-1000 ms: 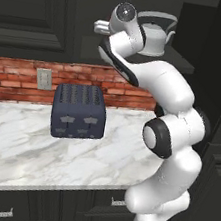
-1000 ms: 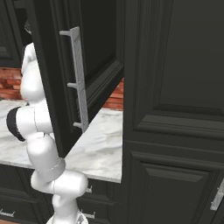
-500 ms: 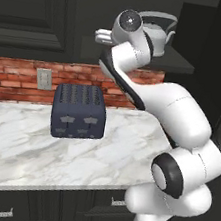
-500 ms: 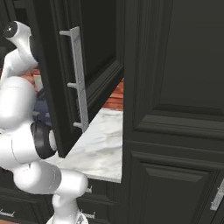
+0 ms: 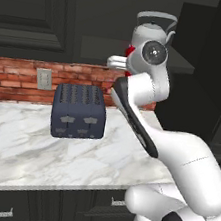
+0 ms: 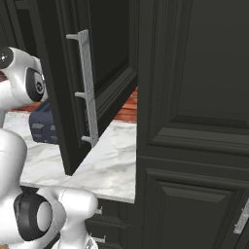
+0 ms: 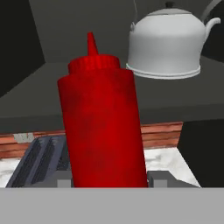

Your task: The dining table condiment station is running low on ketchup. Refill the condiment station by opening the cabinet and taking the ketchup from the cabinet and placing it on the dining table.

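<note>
Black cabinetry surrounded a marble desk (image 5: 19,154) backed by red brick. At the cabinet (image 6: 63,73) opening, the claw (image 7: 109,181) was clenched on the ketchup (image 7: 103,118), which stood upright between its fingers, nozzle up. Behind it a white kettle (image 7: 168,41) sat on the cabinet shelf; below, a dark toaster (image 5: 78,111) stood near the desk's back edge.

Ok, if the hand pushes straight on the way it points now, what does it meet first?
Apart from the ketchup bottle already between its fingers, probably the front edge of the cabinet shelf, below the kettle. Depth is hard to judge; it might slip past to the cabinet's back.
</note>
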